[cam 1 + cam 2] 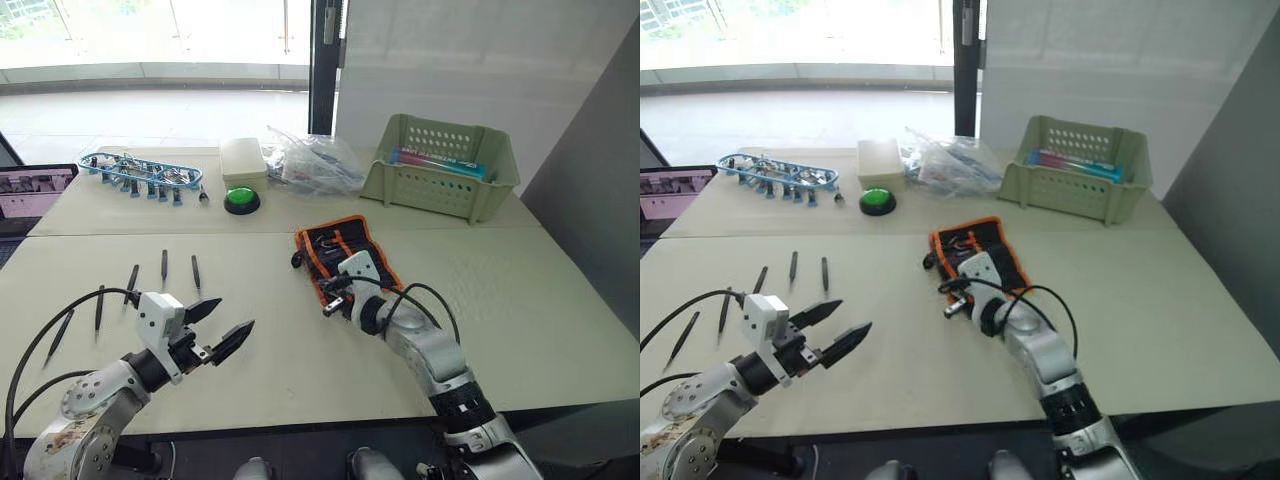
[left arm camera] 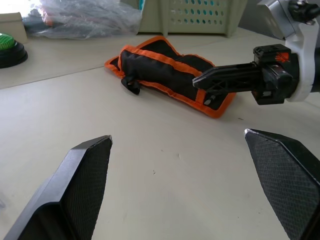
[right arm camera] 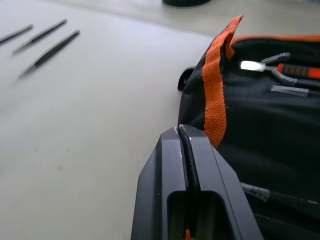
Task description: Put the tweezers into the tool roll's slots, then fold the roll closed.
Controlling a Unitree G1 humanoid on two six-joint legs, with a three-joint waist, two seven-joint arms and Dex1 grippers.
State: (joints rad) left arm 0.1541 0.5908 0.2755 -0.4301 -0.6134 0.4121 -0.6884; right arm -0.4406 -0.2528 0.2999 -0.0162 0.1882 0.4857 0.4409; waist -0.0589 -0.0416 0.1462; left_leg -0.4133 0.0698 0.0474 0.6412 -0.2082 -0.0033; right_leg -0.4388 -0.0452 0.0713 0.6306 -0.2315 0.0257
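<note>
The tool roll (image 1: 335, 245), black with orange edging, lies partly open at the middle of the table. My right gripper (image 1: 335, 295) sits at its near edge, fingers (image 3: 165, 200) pressed together with a strip of the roll's fabric pinched between them. Several slim black tweezers (image 1: 131, 283) lie loose in a row on the table to the left, also seen as tweezers (image 3: 50, 50). My left gripper (image 1: 232, 315) hovers open above the table between the tweezers and the roll, with nothing in it. Its fingers (image 2: 80, 185) point toward the roll (image 2: 160, 70).
At the back stand a pale green basket (image 1: 440, 165), a crumpled plastic bag (image 1: 315, 165), a cream box (image 1: 243, 160), a green button (image 1: 241, 200) and a blue-framed row of small tools (image 1: 140, 172). A laptop (image 1: 35, 190) sits at the far left. A red-handled tool (image 3: 295, 70) lies inside the roll.
</note>
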